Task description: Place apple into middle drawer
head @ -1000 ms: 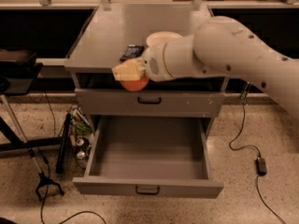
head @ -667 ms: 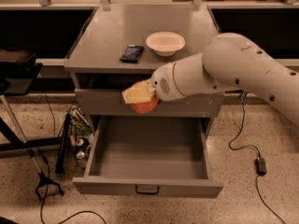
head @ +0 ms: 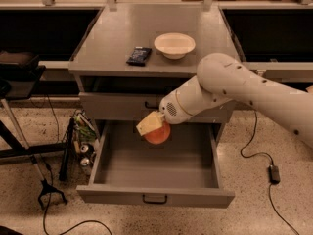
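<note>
The reddish-orange apple [head: 158,133] is held by my gripper [head: 152,126], whose cream fingers [head: 148,123] are shut on it. The gripper hangs over the back part of the open middle drawer [head: 155,196], just below the upper drawer front [head: 117,106]. The white arm [head: 234,87] reaches in from the right. The drawer's grey tray is pulled far out and has a small dark loop handle at its front.
On the cabinet top stand a cream-white bowl [head: 174,45] and a small dark flat packet [head: 139,56]. Cans and clutter [head: 84,140] lie on the floor left of the drawer, next to a dark stand [head: 29,146]. A cable and plug [head: 274,173] lie at the right.
The arm has swung down from the cabinet top, carrying the apple past the upper drawer front to over the open middle drawer. The bowl is now uncovered.
</note>
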Controlling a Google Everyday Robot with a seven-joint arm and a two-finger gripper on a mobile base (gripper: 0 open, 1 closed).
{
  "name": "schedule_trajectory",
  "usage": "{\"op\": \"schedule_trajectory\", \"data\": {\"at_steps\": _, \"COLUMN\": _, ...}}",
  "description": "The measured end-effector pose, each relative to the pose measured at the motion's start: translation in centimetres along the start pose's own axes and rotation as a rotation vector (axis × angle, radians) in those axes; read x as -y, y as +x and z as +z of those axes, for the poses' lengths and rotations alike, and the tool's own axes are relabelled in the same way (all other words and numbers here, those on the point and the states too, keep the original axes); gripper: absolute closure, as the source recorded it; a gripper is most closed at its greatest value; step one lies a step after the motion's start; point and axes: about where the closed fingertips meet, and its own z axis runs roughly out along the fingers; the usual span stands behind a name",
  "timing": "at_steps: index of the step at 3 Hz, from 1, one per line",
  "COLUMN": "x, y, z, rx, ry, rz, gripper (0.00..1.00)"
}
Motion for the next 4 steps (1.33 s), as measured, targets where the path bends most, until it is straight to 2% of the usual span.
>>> {"op": "schedule_trajectory", "data": {"at_steps": 1, "x": 1.8, "y": 0.4, "z": 4.1, "rx": -0.118, "ry": -0.018, "rz": 0.081, "gripper": 1.0}}
{"op": "schedule_trajectory", "data": {"at_steps": 2, "x": 1.8, "y": 0.4, "z": 4.1, "rx": -0.118, "ry": -0.018, "rz": 0.081, "gripper": 1.0}}
{"op": "schedule_trajectory", "data": {"at_steps": 3, "x": 2.3, "y": 1.2, "z": 5.5, "rx": -0.146, "ry": 0.022, "rz": 0.066, "gripper": 1.0}}
{"op": "schedule_trajectory", "data": {"at_steps": 4, "x": 4.8, "y": 3.3, "z": 7.7, "rx": -0.167, "ry": 0.069, "rz": 0.078, "gripper": 1.0}}
